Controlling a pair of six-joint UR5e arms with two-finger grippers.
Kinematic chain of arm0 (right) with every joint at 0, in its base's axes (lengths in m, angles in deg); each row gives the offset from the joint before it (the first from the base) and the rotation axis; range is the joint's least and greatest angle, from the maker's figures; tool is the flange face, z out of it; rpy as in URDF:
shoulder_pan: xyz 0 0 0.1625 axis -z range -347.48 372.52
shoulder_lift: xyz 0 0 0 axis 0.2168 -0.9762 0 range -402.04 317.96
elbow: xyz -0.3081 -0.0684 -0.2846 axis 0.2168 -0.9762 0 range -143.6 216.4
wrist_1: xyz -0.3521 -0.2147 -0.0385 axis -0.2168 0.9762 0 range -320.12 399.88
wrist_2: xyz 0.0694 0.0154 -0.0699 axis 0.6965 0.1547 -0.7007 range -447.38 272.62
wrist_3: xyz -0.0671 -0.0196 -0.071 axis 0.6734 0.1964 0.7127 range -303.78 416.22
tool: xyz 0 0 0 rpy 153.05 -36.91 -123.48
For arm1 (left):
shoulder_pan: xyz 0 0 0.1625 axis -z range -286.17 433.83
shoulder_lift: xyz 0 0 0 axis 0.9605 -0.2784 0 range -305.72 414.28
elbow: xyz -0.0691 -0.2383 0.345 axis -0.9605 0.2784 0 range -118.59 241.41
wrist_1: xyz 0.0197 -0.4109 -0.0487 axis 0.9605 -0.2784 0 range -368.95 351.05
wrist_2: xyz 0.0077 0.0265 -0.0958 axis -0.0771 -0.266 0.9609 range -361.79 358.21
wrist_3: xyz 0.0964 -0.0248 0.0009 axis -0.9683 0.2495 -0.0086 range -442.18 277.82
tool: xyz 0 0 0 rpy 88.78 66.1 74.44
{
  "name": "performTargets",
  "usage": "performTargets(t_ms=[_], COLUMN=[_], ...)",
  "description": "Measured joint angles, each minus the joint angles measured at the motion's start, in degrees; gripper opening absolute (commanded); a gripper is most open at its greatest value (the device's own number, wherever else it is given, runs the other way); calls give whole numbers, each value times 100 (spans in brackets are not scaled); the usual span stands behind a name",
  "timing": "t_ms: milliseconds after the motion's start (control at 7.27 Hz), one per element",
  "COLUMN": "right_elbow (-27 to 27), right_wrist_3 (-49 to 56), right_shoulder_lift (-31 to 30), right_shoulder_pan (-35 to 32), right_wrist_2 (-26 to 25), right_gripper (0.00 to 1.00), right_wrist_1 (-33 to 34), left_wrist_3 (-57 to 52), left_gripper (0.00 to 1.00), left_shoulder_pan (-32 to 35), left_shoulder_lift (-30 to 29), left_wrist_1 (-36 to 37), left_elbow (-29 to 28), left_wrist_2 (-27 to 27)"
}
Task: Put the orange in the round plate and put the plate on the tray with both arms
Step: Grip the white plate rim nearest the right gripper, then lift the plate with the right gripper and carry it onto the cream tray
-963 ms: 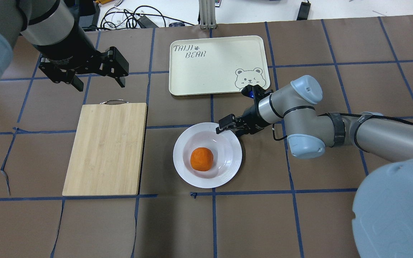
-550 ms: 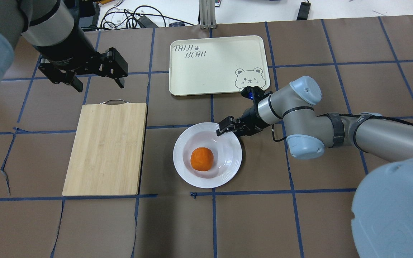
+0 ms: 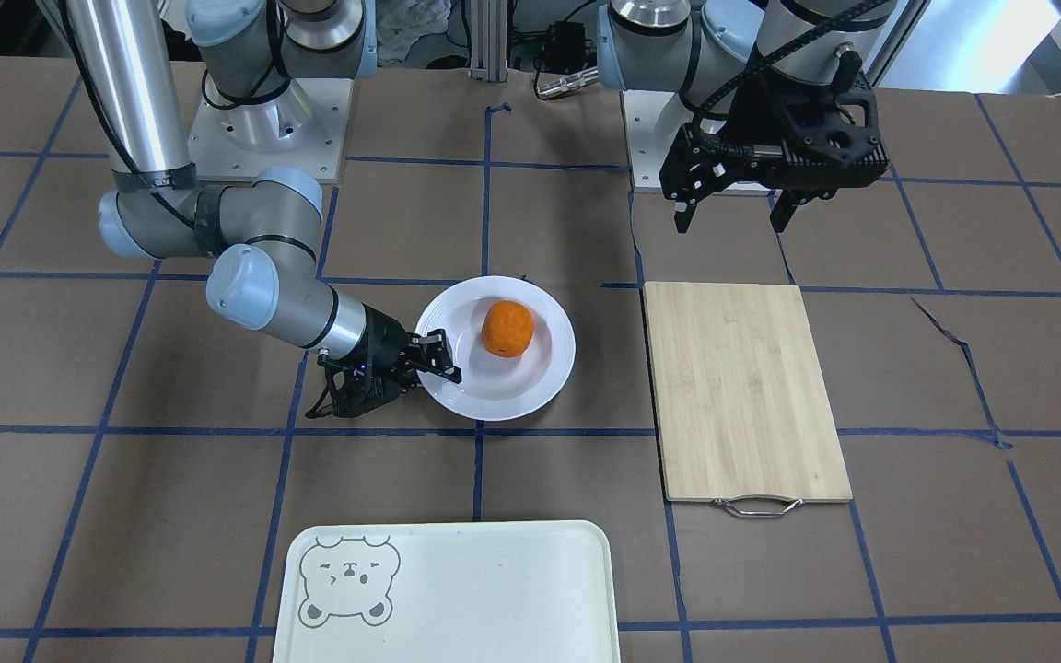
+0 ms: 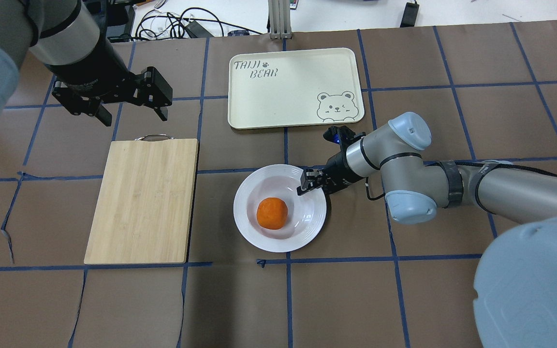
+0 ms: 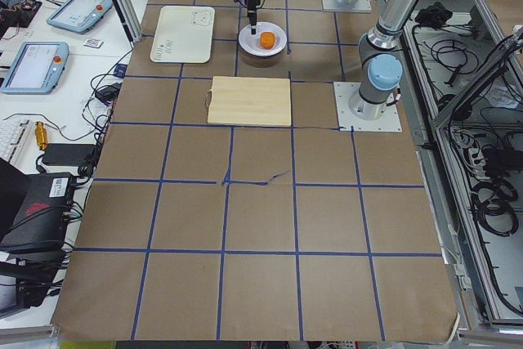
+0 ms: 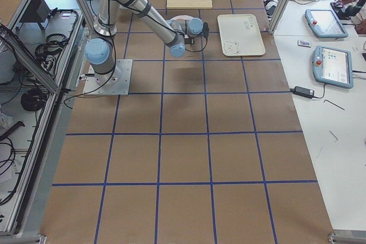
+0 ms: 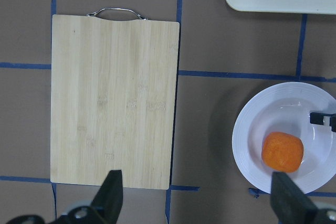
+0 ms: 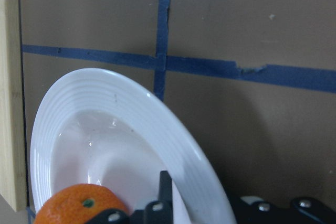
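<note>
The orange (image 4: 272, 214) (image 3: 507, 329) lies in the sunken centre of the white round plate (image 4: 249, 232) (image 3: 494, 396), which rests on the table. My right gripper (image 4: 309, 186) (image 3: 438, 362) is low at the plate's far right rim, closing, with the rim between its jaws. In the right wrist view one finger (image 8: 164, 187) stands inside the plate (image 8: 94, 108) beside the orange (image 8: 79, 203). The cream tray (image 4: 290, 87) (image 3: 448, 589) with the bear face lies beyond the plate. My left gripper (image 4: 132, 112) (image 3: 733, 221) hovers open and holds nothing, above the table behind the cutting board.
A bamboo cutting board (image 4: 143, 200) (image 3: 742, 387) with a metal handle lies left of the plate. Cables and devices sit past the table's far edge. Brown paper with blue tape lines covers the table.
My right gripper has moved nearer and lower onto the plate's rim, and its wrist has dropped. The left gripper, plate and orange have hardly moved.
</note>
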Motion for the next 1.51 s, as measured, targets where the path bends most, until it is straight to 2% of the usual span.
performTargets(t_ms=[275,826,1101,1514], right_elbow=[-157,-1002,-1686,-3221], right_wrist_3=[5,11,8,-24], right_shoulder_lift=[-27,-51,47,1096], right_shoulder_pan=[18,37,70,104], right_wrist_2=[0,12,-1,4], right_gripper=[0,0,0,0], right_wrist_1=[49,310,330,192], left_wrist_3=[8,9,3,0], left_gripper=[100,100,100,100], left_shoulder_pan=[0,-9,-9,-9], left_shoulder_lift=[3,7,8,8], left_wrist_1=[-3,-32,-26,-18], left_elbow=[-3,-29,-16,-8], left_wrist_2=[9,-9,-5,-9])
